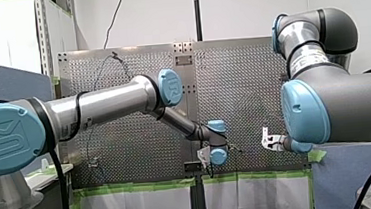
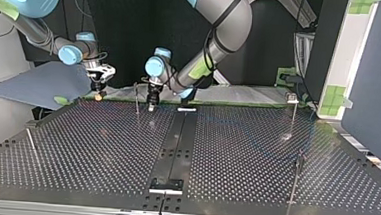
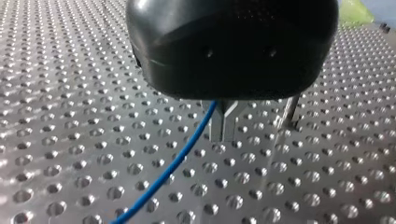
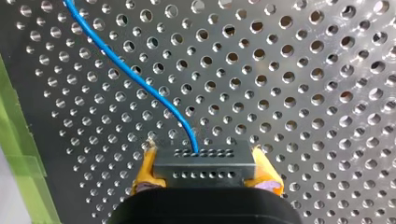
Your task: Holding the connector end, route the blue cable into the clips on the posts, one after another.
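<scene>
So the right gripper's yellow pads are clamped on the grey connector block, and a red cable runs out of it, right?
Not red: the right wrist view shows the cable is blue. The right gripper does clamp the grey connector block with its yellow pads.

Blue cable (image 4: 140,80), dark grey connector (image 4: 204,167), yellow pincer pads (image 4: 145,170), silvery perforated table (image 4: 303,93).

My left claw (image 2: 151,105) beside a thin post (image 2: 137,100), my right claw (image 2: 98,93) apart.
</scene>
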Tool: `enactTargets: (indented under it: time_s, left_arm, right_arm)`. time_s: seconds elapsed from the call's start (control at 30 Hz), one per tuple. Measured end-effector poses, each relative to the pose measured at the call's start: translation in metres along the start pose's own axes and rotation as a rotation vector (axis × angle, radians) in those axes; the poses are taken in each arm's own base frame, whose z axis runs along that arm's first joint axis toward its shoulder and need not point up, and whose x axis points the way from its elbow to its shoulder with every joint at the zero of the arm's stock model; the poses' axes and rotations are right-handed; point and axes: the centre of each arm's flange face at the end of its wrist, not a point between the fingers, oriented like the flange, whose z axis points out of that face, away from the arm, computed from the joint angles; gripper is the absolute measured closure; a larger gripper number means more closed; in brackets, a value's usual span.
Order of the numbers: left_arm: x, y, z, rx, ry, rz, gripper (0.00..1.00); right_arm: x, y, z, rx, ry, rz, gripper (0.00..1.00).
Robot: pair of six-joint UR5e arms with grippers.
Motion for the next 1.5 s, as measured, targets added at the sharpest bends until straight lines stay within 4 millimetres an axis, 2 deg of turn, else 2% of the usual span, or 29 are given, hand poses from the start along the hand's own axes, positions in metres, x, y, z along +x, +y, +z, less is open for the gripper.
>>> enactTargets:
  time_s: [0.3,0.33,0.37,0.4,0.43,0.47,0.5,0.53,0.57,0.6,0.63,0.7,1.3,1.5]
  left_arm:
    - [-0.002,0.006,0.004,-0.007,0.001,0.008,1.00]
    - [-0.002,0.007,0.004,-0.009,0.003,0.012,0.93]
    - [-0.002,0.007,0.003,-0.011,0.007,0.018,0.93]
    - [-0.002,0.008,0.003,-0.014,0.012,0.027,0.78]
    - [-0.001,0.008,0.002,-0.017,0.016,0.034,0.67]
    - [-0.001,0.009,0.002,-0.020,0.021,0.042,0.67]
    - [0.000,0.009,0.000,-0.025,0.030,0.054,0.55]
    - [0.001,0.010,-0.001,-0.028,0.037,0.063,0.36]
    - [0.001,0.010,-0.002,-0.031,0.043,0.072,0.36]
    - [0.002,0.009,-0.004,-0.033,0.053,0.085,0.23]
    - [0.003,0.009,-0.005,-0.035,0.060,0.095,0.03]
    - [0.005,0.008,-0.008,-0.040,0.076,0.122,0.00]
    - [0.019,-0.002,-0.037,-0.014,0.240,0.254,0.00]
    - [0.014,-0.012,-0.047,0.000,0.284,0.264,0.00]
  right_arm:
    - [0.008,0.001,0.008,0.009,0.004,0.007,1.00]
    - [0.008,0.001,0.008,0.009,0.003,0.008,1.00]
    - [0.008,0.002,0.008,0.009,0.003,0.009,1.00]
    - [0.008,0.002,0.008,0.009,0.002,0.009,1.00]
    - [0.008,0.002,0.008,0.009,0.002,0.010,1.00]
    - [0.008,0.001,0.008,0.009,0.001,0.010,1.00]
    - [0.008,0.001,0.008,0.009,0.001,0.010,1.00]
    - [0.008,0.001,0.008,0.009,0.001,0.010,1.00]
    - [0.008,0.001,0.008,0.009,0.001,0.011,1.00]
    - [0.007,0.001,0.008,0.009,0.001,0.011,1.00]
    - [0.007,0.001,0.008,0.009,0.000,0.012,1.00]
    - [0.007,0.001,0.008,0.009,-0.001,0.012,1.00]
    - [0.005,0.000,0.006,0.019,-0.015,0.025,1.00]
    - [0.004,-0.001,0.005,0.020,-0.024,0.029,1.00]
